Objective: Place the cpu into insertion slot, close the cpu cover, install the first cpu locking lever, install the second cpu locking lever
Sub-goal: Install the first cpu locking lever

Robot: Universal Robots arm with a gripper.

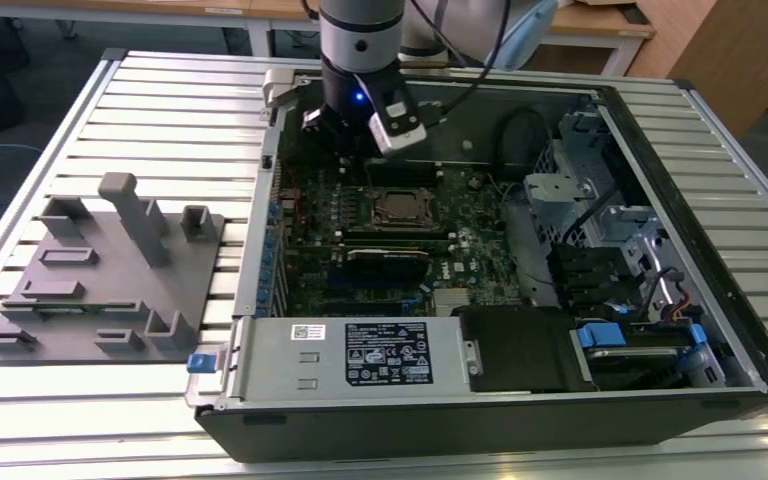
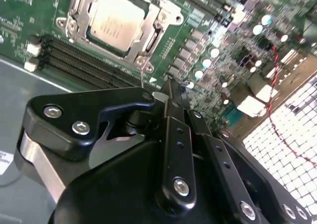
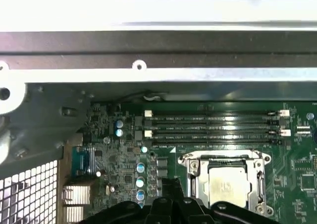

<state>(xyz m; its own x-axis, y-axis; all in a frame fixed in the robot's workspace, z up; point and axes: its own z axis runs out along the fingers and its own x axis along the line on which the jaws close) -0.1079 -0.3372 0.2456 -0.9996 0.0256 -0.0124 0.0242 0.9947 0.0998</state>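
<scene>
**A:** One small flat square cpu (image 3: 227, 185) with a silver-grey top, and it's sitting in the square, silvery-rimmed insertion slot (image 1: 373, 210), middle of the exterior view! The thin silvery cpu cover (image 3: 194, 177) looks to lie flat around it.

**B:** And the black hand (image 2: 167, 87)?

**A:** Hovering over the green motherboard (image 1: 478, 230), just beside the slot, carrying nothing I can see. Its fingers are together.

**B:** Danger?

**A:** I'd say a descent slightly off line clips the little round capacitors (image 3: 140, 168) or the slot's rim. A crooked chip under pressure could bend contacts.

**B:** Tally?

**A:** One cpu, one slot, one cover, one hand. Several long black memory slots (image 3: 213, 133), one grey labelled box (image 1: 357, 352), and one grey pegged fixture (image 1: 104, 270) on the slatted tabletop (image 1: 157, 100).
</scene>
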